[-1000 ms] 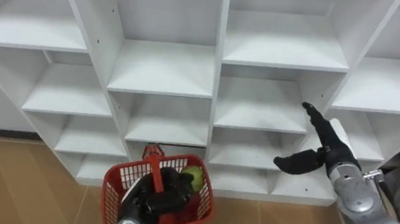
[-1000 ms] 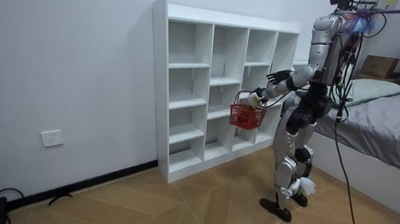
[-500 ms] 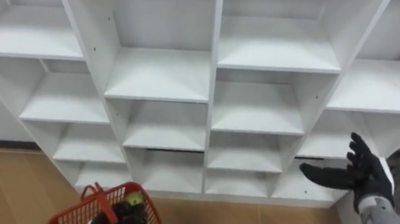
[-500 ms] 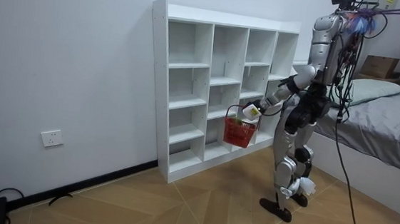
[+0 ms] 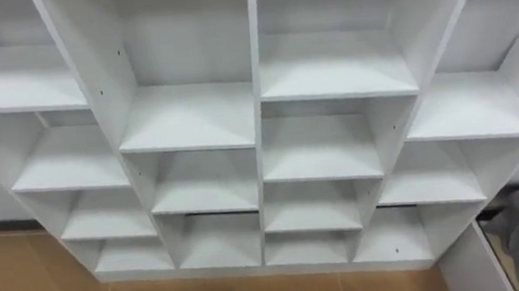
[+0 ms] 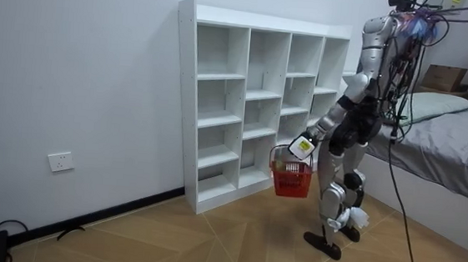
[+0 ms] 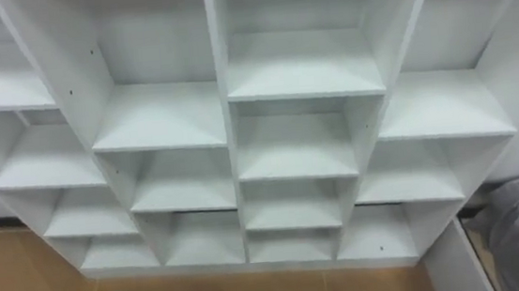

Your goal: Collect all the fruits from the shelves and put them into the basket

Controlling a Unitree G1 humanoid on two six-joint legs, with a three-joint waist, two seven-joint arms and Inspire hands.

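Facing the white closet (image 5: 191, 118), whose shelves are lying bare, the robot is standing with the red basket (image 6: 290, 179) hanging low before the closet's bottom right corner. Its left hand (image 6: 301, 146) is curling round the handle; any fruit inside is too small to tell. I judge it should be carrying the basket level, without swinging.

You're looking at a humanoid that's wearing silver-grey shells on its torso, arms and legs, with black showing around the hips and joints. Dark cables are dangling off its back, and a small white tag is sitting on its left hand (image 6: 300, 147).
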